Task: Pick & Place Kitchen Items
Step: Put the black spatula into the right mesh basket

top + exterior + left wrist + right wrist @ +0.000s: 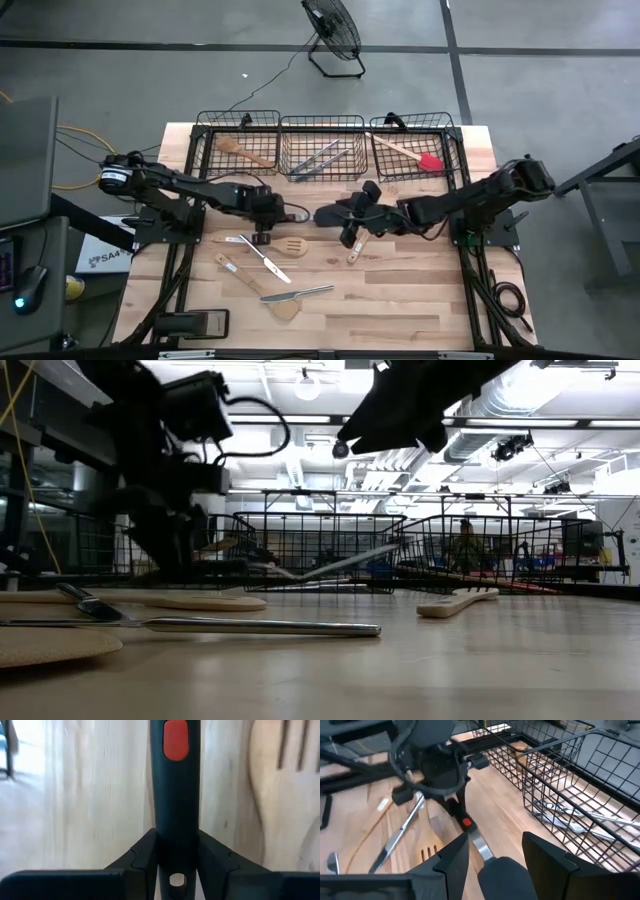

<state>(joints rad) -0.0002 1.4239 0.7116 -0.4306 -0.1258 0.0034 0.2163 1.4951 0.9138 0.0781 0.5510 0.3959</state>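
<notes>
A black turner (470, 827) with a red patch on its handle and a silver neck runs between my two grippers at the table's middle. My left gripper (266, 212) is shut on its handle end. My right gripper (343, 220) is open. Its fingers stand on either side of the turner's black head (502, 875); I cannot tell whether they touch it. Wooden spoons, a slotted wooden spatula (292, 247) and two silver knives (262, 258) lie flat on the table nearer the front edge. My left gripper pinches the two sides of the turner's handle (176, 845) between its two fingers, near the free end with the hanging hole. The handle runs on straight ahead of the fingers, toward the table's right. I cannot tell whether the turner rests on the table.
Three black wire baskets stand along the far edge. The left one (238, 140) holds a wooden spatula, the middle one (320, 158) two silver utensils, the right one (415, 155) a red-headed spatula. A knife (250, 626) and a wooden handle (455, 602) show in the low view.
</notes>
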